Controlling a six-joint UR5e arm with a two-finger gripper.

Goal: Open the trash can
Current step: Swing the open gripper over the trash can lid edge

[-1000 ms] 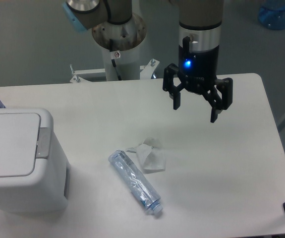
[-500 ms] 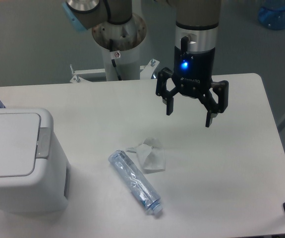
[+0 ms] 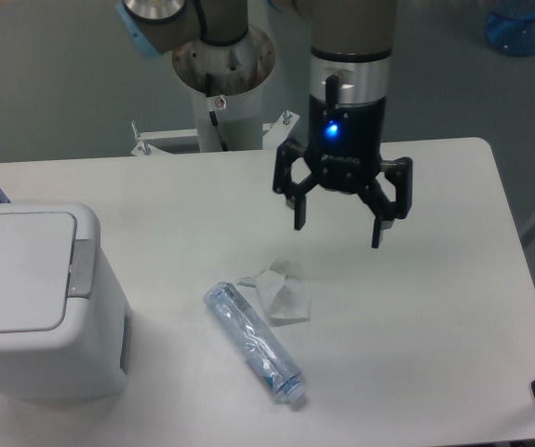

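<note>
I see the gripper (image 3: 338, 224) spread wide, holding nothing, above the bench (image 3: 453, 307). Trash can (image 3: 34, 303) sits at the bench's left edge, lid closed. Crushed plastic bottle (image 3: 253, 343) and crumpled tissue (image 3: 281, 291) lie between.

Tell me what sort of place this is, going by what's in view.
Probably a robotics lab or test bench rather than a home. A pedestal-mounted arm with an open gripper hangs over a plain white table, where a closed white trash can, a plastic bottle and a crumpled tissue are laid out like test props.
</note>
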